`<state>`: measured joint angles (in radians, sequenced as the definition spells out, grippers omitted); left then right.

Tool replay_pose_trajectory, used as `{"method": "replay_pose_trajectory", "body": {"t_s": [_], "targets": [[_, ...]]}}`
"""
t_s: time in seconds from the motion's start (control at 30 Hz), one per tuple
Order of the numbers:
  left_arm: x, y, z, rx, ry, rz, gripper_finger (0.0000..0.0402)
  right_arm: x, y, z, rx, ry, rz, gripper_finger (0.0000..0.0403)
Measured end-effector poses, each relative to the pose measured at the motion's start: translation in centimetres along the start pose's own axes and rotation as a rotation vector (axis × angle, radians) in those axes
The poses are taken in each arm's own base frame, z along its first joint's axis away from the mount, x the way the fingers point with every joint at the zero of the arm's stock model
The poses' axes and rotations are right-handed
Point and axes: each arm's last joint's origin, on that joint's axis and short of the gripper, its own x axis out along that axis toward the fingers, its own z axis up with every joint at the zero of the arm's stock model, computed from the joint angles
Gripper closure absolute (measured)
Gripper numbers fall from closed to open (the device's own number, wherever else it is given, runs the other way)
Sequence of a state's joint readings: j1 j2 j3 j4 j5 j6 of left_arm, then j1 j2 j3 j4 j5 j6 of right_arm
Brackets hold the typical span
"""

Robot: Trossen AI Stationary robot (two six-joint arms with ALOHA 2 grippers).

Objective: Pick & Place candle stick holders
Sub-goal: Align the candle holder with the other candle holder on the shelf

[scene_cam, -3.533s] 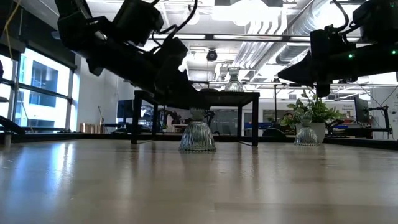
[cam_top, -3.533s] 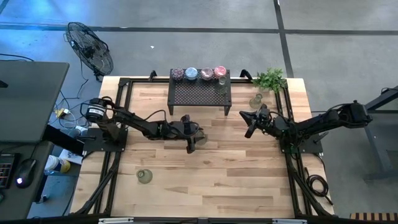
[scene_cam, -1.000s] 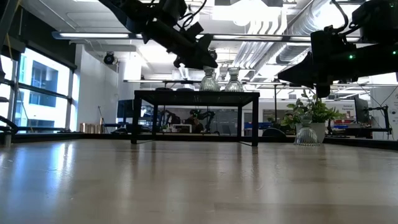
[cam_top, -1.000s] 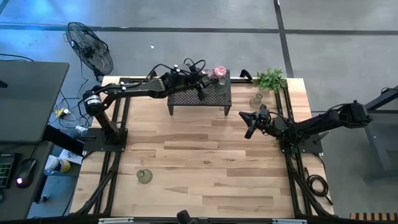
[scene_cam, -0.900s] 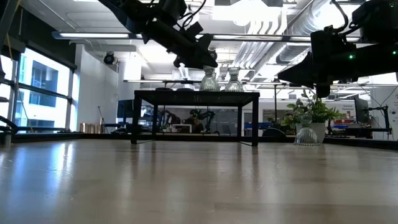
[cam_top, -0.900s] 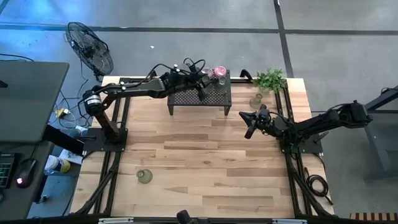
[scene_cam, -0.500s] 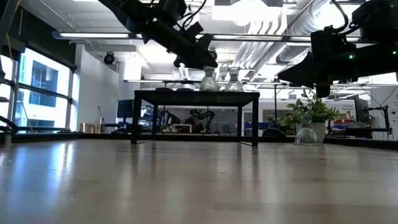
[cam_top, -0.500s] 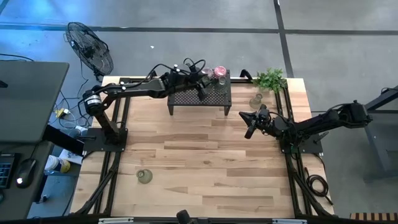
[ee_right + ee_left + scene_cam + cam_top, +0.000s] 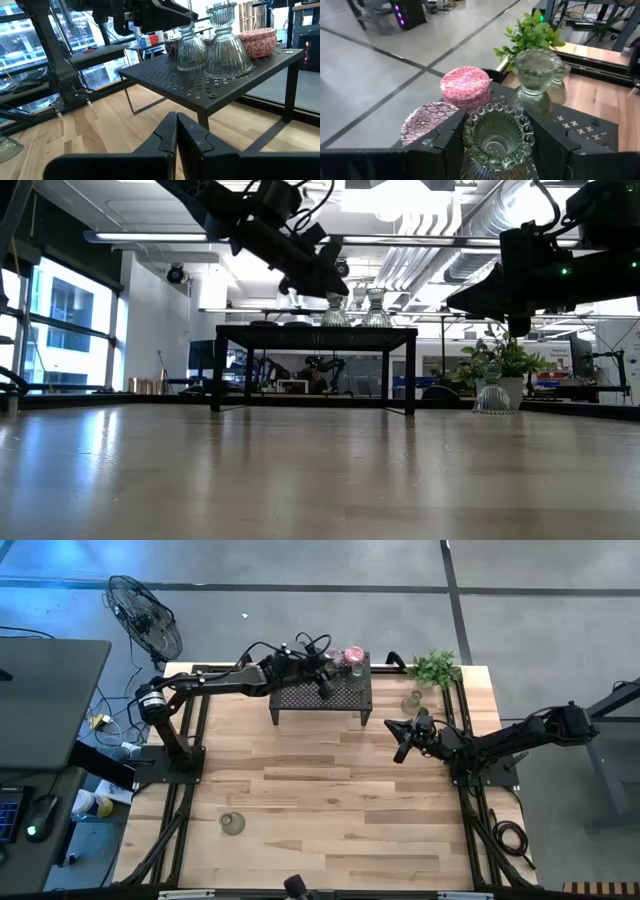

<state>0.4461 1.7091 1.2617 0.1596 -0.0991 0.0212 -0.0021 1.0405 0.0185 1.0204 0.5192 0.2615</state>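
Observation:
My left gripper [image 9: 323,680] reaches over the black mesh rack [image 9: 320,698] at the table's far edge. Its two fingers stand on either side of a clear glass candle stick holder with a beaded rim [image 9: 497,135], which stands on the rack top [image 9: 336,312]. Beside it on the rack are a taller clear holder [image 9: 535,67], a pink one [image 9: 466,86] and a mottled purple one [image 9: 426,123]. My right gripper [image 9: 400,747] is shut and empty, above the table's right half, and waits there. My left gripper holds the clear holder between its two fingers [image 9: 445,147], on opposite sides of its body just below the beaded rim [image 9: 470,131]. The fingers come from above, slanting from the table's left. The holder stands upright with its base on the rack top [image 9: 189,62].
One clear holder [image 9: 410,703] stands on the table by the green plant [image 9: 435,668] at the far right. An olive-green holder [image 9: 232,824] stands near the table's near left. Black frame rails run along the table's left and right sides.
My left gripper has risen with the clear holder. The holder's base is now on the rack top.

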Motion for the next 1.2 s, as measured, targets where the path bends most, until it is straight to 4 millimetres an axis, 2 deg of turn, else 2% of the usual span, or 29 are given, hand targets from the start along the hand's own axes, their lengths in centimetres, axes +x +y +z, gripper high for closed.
{"method": "replay_pose_trajectory", "body": {"t_s": [0.33, 1.2], "targets": [[0.66, -0.13, -0.43, -0.009, -0.008, -0.009, 0.0227, 0.00, 0.02, 0.00, 0.000, 0.001, 0.006, 0.0402], [0.68, -0.18, -0.29, -0.010, -0.028, -0.028, 0.0222, 0.00, 0.02, -0.01, 0.000, 0.002, 0.007, 0.0401]]}}
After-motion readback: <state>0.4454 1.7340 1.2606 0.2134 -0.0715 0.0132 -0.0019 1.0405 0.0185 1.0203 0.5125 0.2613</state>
